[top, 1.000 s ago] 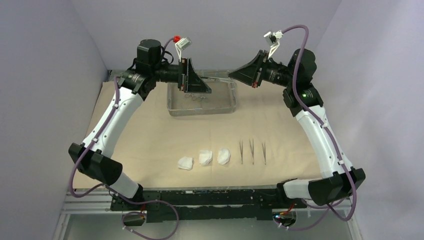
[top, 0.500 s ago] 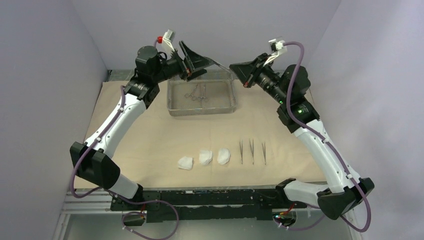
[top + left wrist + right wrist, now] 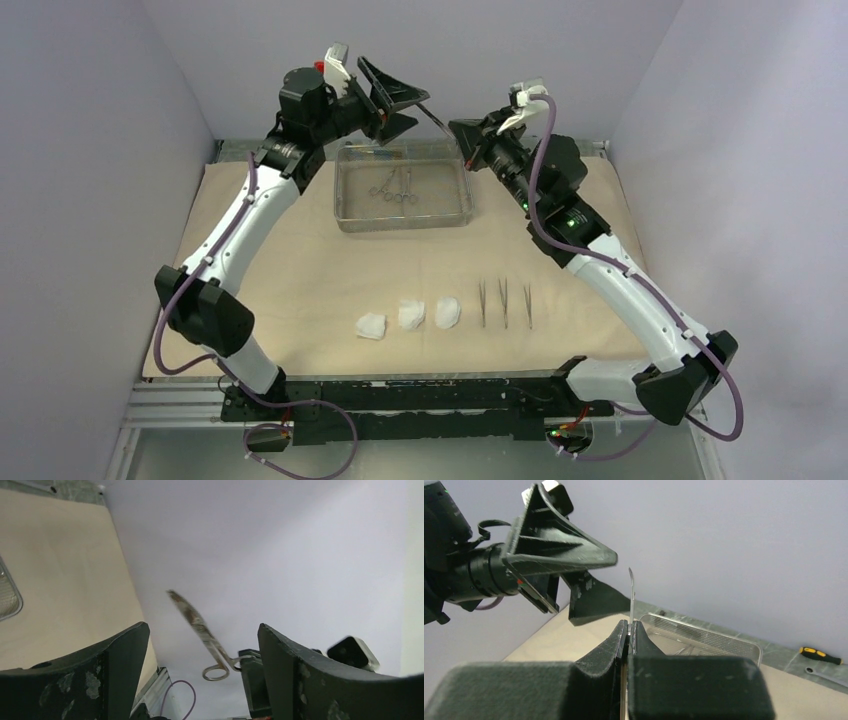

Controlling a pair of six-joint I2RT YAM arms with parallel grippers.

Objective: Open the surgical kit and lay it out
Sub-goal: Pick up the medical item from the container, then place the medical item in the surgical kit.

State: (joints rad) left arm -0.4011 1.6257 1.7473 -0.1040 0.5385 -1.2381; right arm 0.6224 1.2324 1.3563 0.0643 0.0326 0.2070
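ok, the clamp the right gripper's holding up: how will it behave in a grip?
Probably stiff: the clamp juts straight from the right gripper with no sag. Likely slippery and prone to pivot, since it is thin shiny steel pinched near its ring end only. Probably light, being so slim.

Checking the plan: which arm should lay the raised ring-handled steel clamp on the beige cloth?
Left: the right gripper is shut on the ring-handled steel clamp, passing it to the left gripper, still open and empty.
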